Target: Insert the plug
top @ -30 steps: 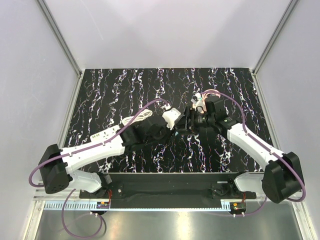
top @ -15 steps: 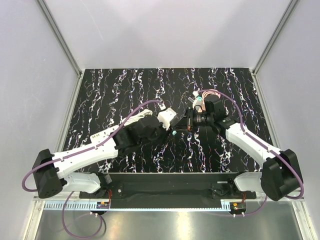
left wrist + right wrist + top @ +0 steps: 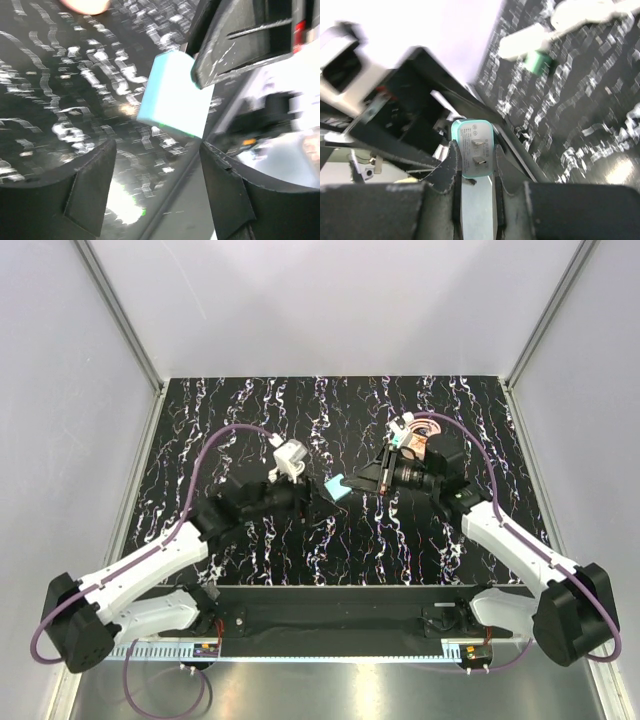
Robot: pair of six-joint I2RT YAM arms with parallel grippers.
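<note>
The plug (image 3: 471,137) is pinched off the table (image 3: 240,410) between the pressed-together fingers of the right gripper (image 3: 474,155), near the middle of the workspace. The left gripper (image 3: 156,145) is held spread, just beside the plug on its left and facing it, with nothing between its fingers. The plug's long axis is seen to run along the right fingers, and its two prongs are turned back toward the right wrist, away from the left gripper. A white body (image 3: 522,42) with a green cube (image 3: 537,61) at its end is seen on the table beyond the plug; whether it is the socket cannot be told. A turn of the prongs is judged necessary before insertion. Small print and a mark are borne on the prong face, but nothing can be read
</note>
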